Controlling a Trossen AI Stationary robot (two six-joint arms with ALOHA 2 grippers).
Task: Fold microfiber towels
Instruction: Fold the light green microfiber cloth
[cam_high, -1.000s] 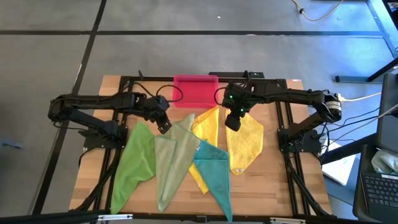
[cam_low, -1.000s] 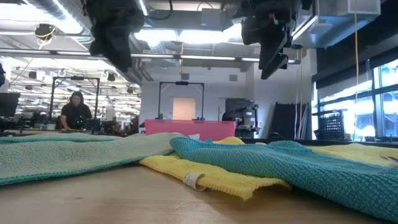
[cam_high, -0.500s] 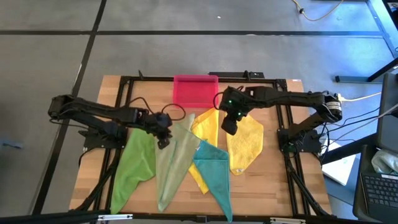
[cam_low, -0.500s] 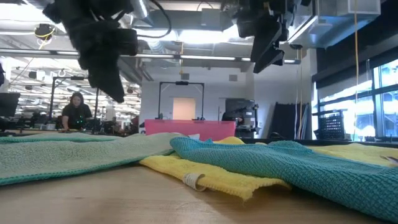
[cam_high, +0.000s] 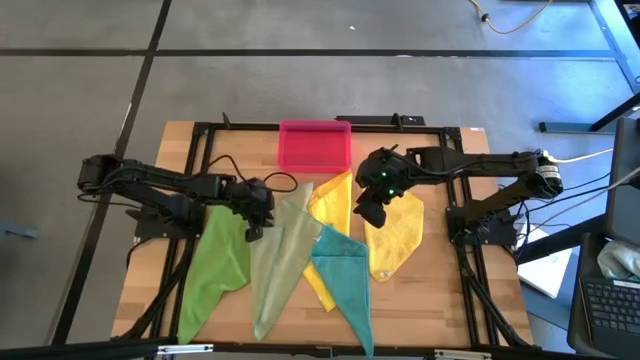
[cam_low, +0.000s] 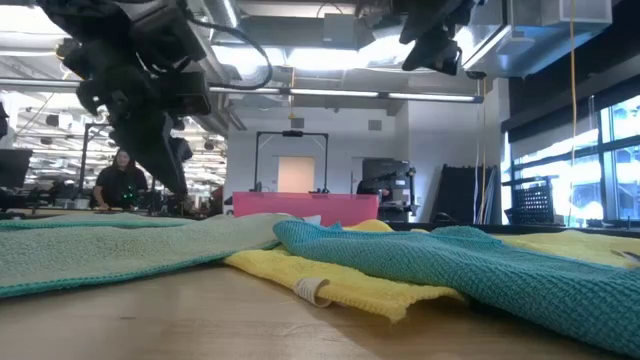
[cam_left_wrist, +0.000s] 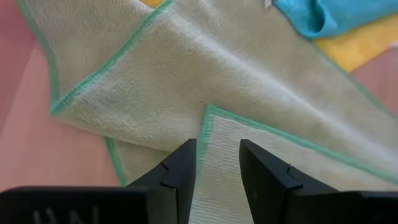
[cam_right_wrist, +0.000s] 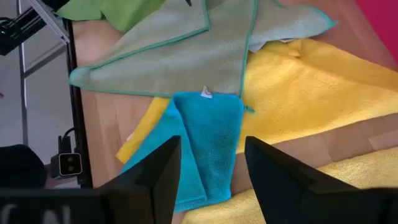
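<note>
- We are looking at five microfiber towels fanned over the middle of the wooden table: a bright green towel at the left, a pale olive towel beside it and lapping onto it, a teal towel lying over a yellow towel, and a second yellow towel at the right.
- We are seeing the left gripper hanging low above the pale olive towel near its upper edge; in its wrist view the two dark fingers are standing partly open with a narrow gap, and we are finding nothing pinched between them.
- We are seeing the right gripper held above the seam between the two yellow towels; its fingers are standing partly apart, empty, well clear of the cloth.
- The pale olive towel is showing a fine looped pile with a teal stitched hem, one corner folded back on itself.
- The teal towel is looking coarser, its nap waffled in the low view, and it is lying in a long narrow fold with a small white tag at its top.
- A pink rectangular tray is sitting at the table's far edge, just beyond the towels.
- In the low view a person is sitting in the room behind the table.
</note>
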